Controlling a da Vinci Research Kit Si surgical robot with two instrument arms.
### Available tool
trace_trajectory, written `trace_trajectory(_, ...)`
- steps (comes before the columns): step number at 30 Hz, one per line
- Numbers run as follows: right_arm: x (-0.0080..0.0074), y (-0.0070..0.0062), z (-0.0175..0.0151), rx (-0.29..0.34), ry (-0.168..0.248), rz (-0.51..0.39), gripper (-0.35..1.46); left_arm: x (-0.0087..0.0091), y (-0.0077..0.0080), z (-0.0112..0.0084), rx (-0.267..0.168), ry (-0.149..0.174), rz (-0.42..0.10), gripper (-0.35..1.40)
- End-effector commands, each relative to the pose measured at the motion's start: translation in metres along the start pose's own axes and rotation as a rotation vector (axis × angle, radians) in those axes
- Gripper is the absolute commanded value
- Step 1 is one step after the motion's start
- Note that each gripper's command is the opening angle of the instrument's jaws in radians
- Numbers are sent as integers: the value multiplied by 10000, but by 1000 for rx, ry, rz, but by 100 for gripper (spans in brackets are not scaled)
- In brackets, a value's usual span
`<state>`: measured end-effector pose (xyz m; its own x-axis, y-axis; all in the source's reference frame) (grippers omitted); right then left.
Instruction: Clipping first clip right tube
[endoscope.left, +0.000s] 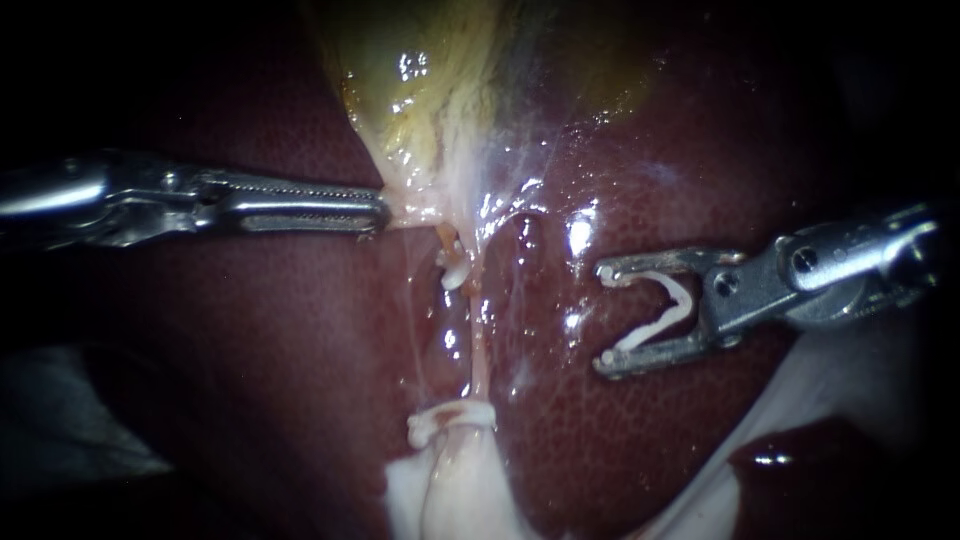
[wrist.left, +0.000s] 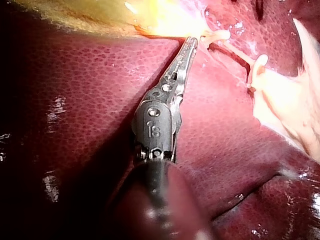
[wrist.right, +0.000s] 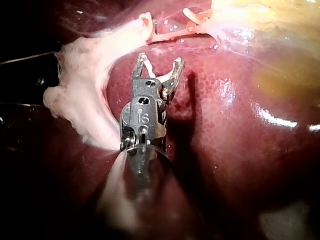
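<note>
While my left instrument's (endoscope.left: 378, 212) closed jaws hold the gallbladder (endoscope.left: 430, 100), my right instrument (endoscope.left: 605, 315) carries an unclosed clip (endoscope.left: 665, 310) in wide jaws, apart from the tube (endoscope.left: 478, 350). This looks like the approach; next the clip must straddle it.

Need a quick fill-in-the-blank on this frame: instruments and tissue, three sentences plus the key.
1. Between its spread jaws the right instrument carries a white ____.
2. The left instrument pinches the gallbladder at its pale edge, jaws ____ on it.
3. The right instrument hangs over the dark red ____, apart from the tube.
Missing words: clip; shut; liver.
</note>
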<state>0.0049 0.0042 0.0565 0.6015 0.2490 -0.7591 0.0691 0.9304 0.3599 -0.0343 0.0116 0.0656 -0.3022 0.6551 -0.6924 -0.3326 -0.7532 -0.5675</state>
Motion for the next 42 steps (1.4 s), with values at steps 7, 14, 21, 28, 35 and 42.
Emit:
trace_trajectory(7, -1, 0, 0, 3, 1, 0, 50, 35, 8, -44, -16, 17, -26, -35)
trace_trajectory(14, 1, 0, 4, 16, 1, 0, 50, 63, 24, -92, 1, 47, -4, -35)
trace_trajectory(21, 4, -3, 33, 95, 63, 49, 50, 59, 24, -84, 6, 48, -1, -35)
trace_trajectory(28, 2, 0, 81, 110, 122, 191, 50, 59, 24, -84, 6, 48, -1, -35)
trace_trajectory(35, -12, 10, 118, 128, 156, 309, 50, 59, 24, -82, 7, 48, -2, -35)
trace_trajectory(42, -28, 17, 160, 190, 220, 402, 50, 60, 25, -81, 8, 48, -2, -35)
